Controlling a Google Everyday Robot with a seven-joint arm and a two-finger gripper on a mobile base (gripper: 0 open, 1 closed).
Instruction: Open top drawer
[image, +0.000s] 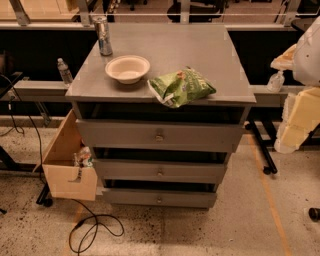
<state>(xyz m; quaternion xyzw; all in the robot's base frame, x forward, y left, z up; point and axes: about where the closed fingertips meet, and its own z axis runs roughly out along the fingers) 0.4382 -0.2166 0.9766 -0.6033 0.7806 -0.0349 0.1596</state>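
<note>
The top drawer (159, 135) is the widest grey front of the cabinet, just under the grey top (200, 50), with a small round metal knob (159, 136) at its centre. A dark gap shows above its front edge. Two narrower grey drawers (160, 171) sit below it. My open gripper and pale parts of my arm (300, 115) show at the right edge, to the right of the cabinet and apart from the drawer.
On the cabinet top stand a white bowl (127, 68), a green chip bag (181, 86) overhanging the front edge, and a can (103, 36). A light wooden box (67, 165) stands at the cabinet's left. A black cable (95, 227) lies on the floor in front.
</note>
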